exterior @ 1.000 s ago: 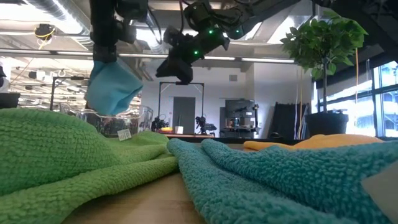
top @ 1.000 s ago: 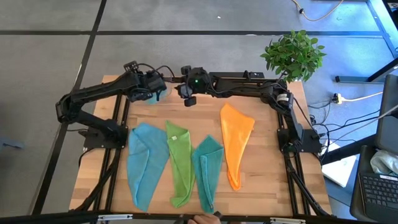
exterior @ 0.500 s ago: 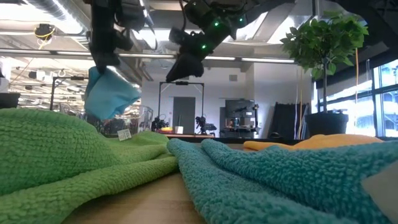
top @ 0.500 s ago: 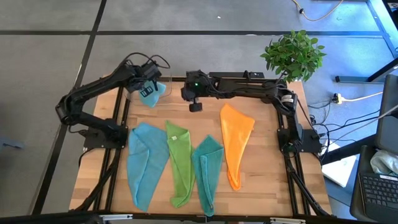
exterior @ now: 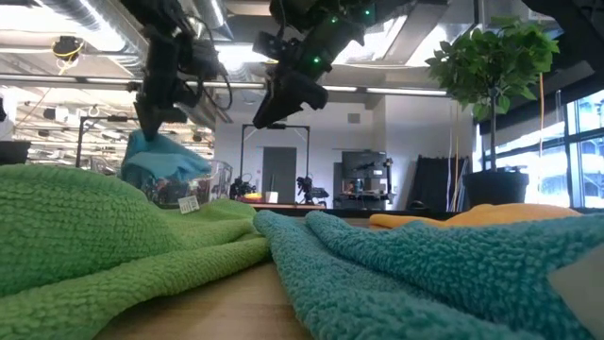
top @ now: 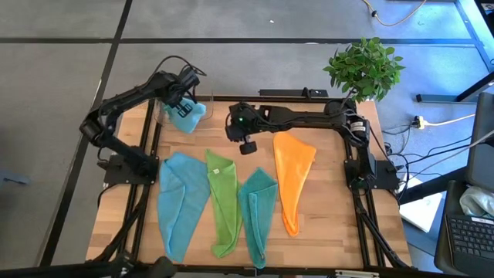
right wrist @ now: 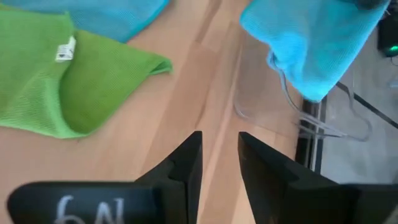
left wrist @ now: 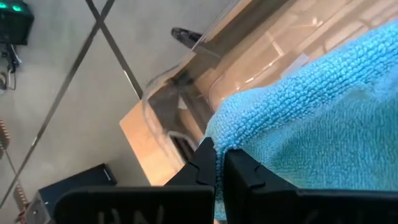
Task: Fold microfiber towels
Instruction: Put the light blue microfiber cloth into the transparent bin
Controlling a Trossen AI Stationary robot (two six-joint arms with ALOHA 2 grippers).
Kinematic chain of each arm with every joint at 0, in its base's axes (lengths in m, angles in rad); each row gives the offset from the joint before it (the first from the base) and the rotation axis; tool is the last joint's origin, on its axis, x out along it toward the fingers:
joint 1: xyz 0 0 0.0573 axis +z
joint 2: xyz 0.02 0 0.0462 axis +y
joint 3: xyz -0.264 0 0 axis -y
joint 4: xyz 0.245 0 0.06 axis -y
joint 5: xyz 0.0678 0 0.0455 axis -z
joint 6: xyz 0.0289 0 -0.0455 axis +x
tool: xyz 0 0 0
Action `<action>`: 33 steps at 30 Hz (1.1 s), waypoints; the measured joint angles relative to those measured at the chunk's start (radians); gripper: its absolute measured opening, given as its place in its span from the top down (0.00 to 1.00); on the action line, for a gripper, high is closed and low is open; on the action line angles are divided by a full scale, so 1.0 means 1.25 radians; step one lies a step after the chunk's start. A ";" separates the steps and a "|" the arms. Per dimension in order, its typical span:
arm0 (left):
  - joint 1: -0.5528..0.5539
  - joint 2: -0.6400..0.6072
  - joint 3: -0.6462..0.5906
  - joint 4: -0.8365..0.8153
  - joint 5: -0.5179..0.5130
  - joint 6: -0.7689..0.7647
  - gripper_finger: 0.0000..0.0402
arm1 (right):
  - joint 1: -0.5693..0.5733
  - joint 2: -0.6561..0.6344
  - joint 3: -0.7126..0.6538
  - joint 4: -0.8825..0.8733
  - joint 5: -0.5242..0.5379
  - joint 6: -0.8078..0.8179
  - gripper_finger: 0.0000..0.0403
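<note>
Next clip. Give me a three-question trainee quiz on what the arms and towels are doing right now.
1. True or false: the left gripper is shut on a light blue towel.
2. Which towel lies nearest the plant? A lime green towel B teal towel C orange towel
3. Fill in: the held towel hangs over a clear ____ at the table's far left corner.

Key
1. True; its fingers pinch the cloth's edge.
2. C, the orange towel.
3. Bin; the right gripper hovers empty, holding nothing, beside it.
</note>
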 joint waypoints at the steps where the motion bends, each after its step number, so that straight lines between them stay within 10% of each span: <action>1: 0.003 0.012 0.000 0.010 0.000 0.006 1.00 | 0.003 0.000 0.000 -0.004 -0.001 0.000 0.74; 25: 0.103 0.139 0.000 0.109 0.052 0.058 1.00 | 0.014 0.000 0.000 -0.077 -0.063 0.035 0.74; 33: 0.103 0.139 0.000 0.088 0.127 0.086 0.86 | 0.014 0.000 0.000 -0.081 -0.064 0.038 0.74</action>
